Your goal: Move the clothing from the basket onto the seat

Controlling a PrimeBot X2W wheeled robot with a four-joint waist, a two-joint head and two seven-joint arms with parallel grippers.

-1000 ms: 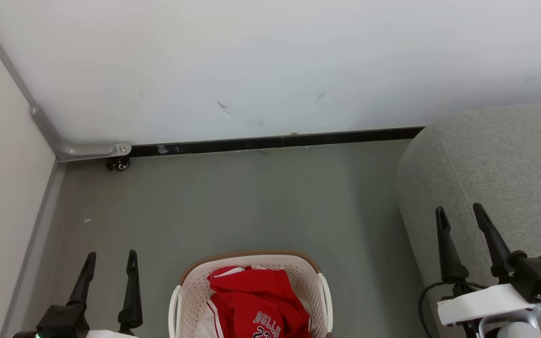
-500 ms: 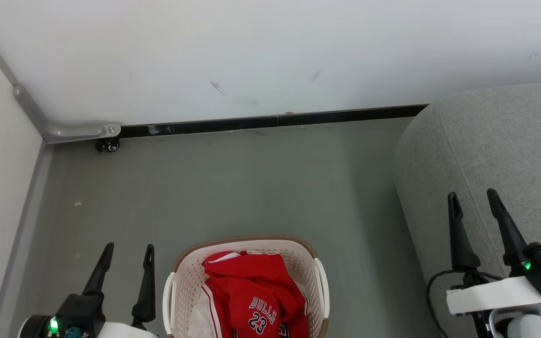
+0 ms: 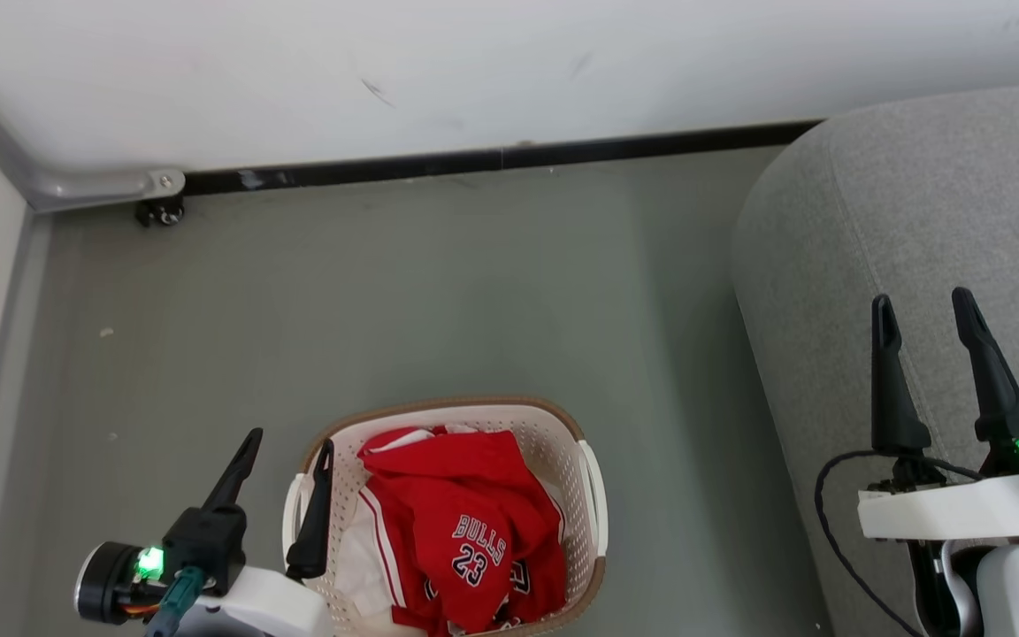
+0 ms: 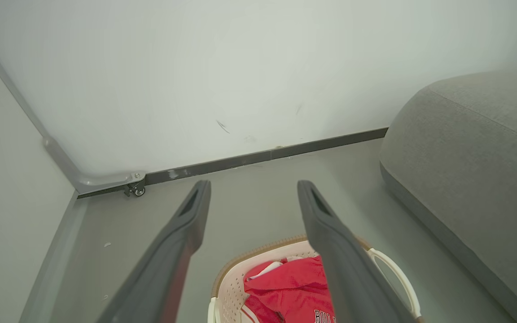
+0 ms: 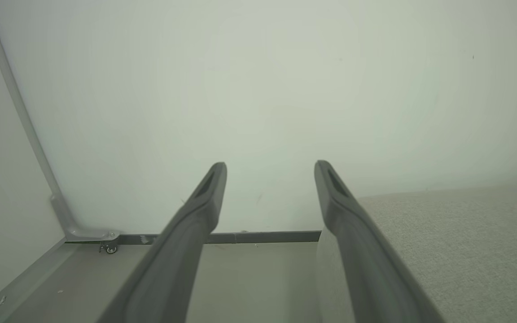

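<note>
**Clothes in the basket, both grippers open and empty**

In the head view the red clothing lies crumpled in the basket at 6 o'clock. The basket's long axis runs 9 to 3, and the "BULLS 23" print reads nearly upright. The seat is at 3 o'clock. The left gripper at 7 and the right gripper at 4 have their fingers spread. The left wrist view adds a basket handle. The right wrist view shows the seat's top meeting the wall.

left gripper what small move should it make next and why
Probably lower the open left gripper rightward into the cream perforated plastic basket. The red basketball clothing lies bunched inside, untouched, and this gripper hangs by the basket's left rim, while the right gripper is over the grey fabric seat.
</note>
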